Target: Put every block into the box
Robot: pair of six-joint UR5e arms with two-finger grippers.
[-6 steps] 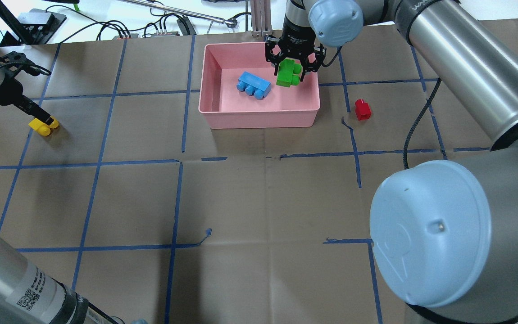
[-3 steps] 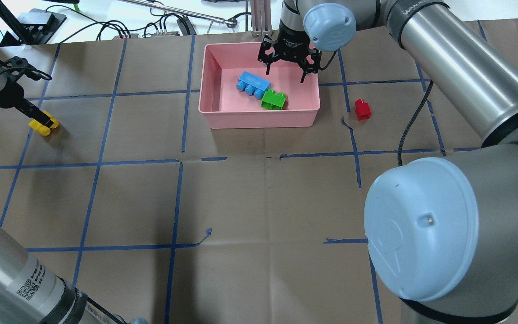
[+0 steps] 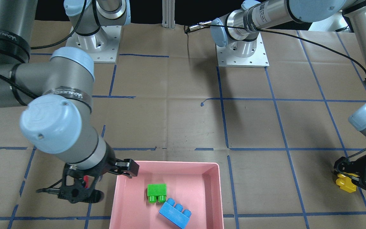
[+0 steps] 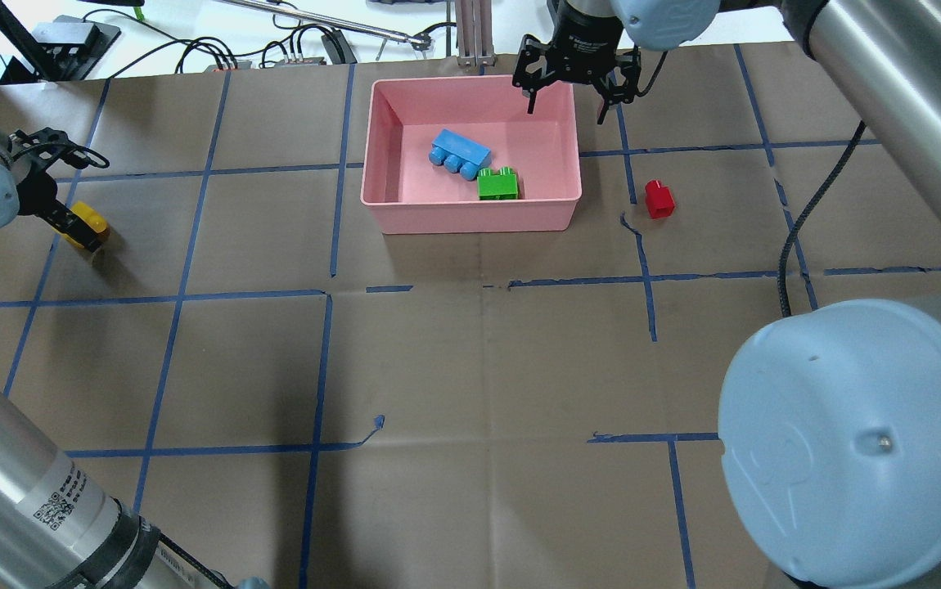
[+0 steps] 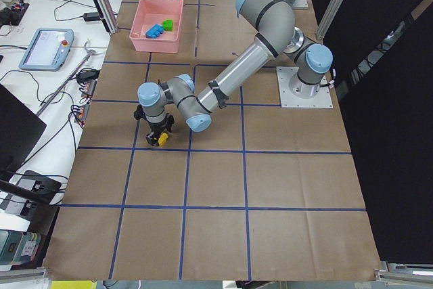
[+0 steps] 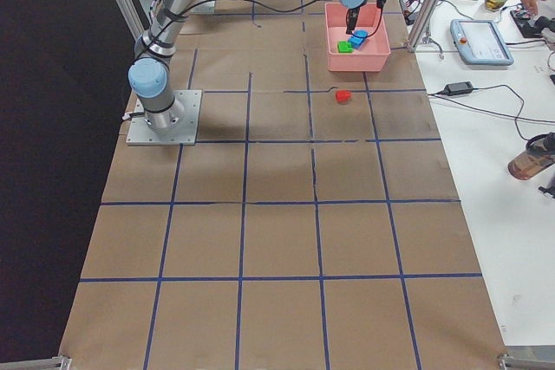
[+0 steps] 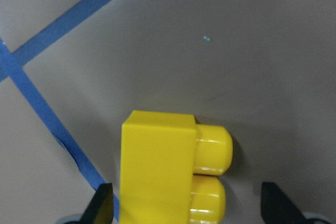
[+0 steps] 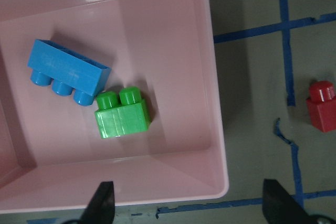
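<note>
Left pincer (image 7: 189, 205): apart, straddling yellow two-stud plastic brick (image 7: 168, 171).
Right pincer (image 4: 565, 110): apart; red one-stud plastic brick (image 4: 659, 199) at five o'clock overhead.

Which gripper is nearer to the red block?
Right. The right gripper hangs above the box's right edge, near the red block; the left gripper straddles the far yellow block.

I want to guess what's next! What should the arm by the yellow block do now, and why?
Probably shut the left gripper on the yellow block: its fingers stand open either side of it, and the block lies on the table, outside the box.
</note>
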